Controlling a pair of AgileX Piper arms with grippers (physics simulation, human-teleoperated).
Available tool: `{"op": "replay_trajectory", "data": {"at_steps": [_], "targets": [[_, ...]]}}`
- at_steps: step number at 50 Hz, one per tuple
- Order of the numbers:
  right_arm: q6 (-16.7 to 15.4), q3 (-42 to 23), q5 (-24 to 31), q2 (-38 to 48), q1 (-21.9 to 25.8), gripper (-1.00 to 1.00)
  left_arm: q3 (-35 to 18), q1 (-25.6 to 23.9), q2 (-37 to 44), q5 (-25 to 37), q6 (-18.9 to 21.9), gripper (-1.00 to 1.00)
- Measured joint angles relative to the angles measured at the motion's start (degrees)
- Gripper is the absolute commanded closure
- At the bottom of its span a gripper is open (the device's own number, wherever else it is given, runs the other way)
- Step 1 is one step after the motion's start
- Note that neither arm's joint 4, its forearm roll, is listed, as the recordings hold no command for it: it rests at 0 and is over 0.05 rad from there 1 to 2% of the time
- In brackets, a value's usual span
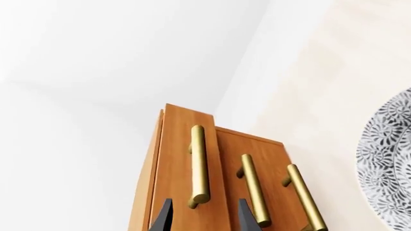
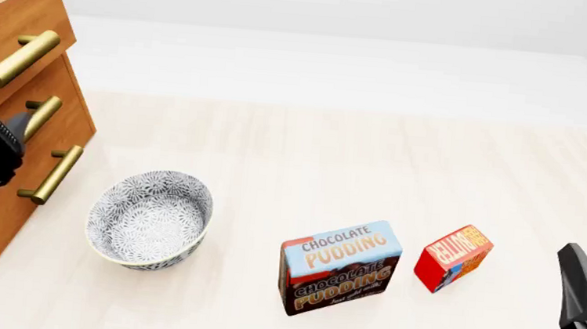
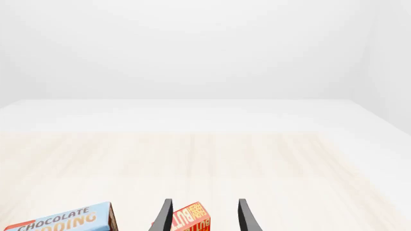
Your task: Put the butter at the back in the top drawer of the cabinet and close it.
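The cabinet (image 2: 3, 134) fills the frame's left edge, its top drawer (image 2: 16, 29) uppermost. The bowl (image 2: 150, 218) sits lower left, just right of it. The Chocolate Pudding box (image 2: 340, 267) stands lower centre, the butter (image 2: 453, 257) just right of it.

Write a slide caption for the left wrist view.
Left hand, open, faces the cabinet, lined up on the slightly protruding top drawer and its brass handle.

Butter (image 2: 453, 257) red, white lettering; pudding box (image 2: 340, 267) blue-brown; bowl (image 2: 150, 218) grey-white floral; cabinet (image 2: 3, 122) light brown, brass handles (image 2: 13, 58).
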Motion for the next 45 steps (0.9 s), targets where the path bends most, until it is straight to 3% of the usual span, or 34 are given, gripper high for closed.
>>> {"op": "replay_trajectory", "data": {"at_steps": [45], "targets": [[0.0, 0.0, 0.0, 0.0, 0.0, -1.0, -1.5, 2.9, 6.9, -5.6, 1.0, -1.0]]}}
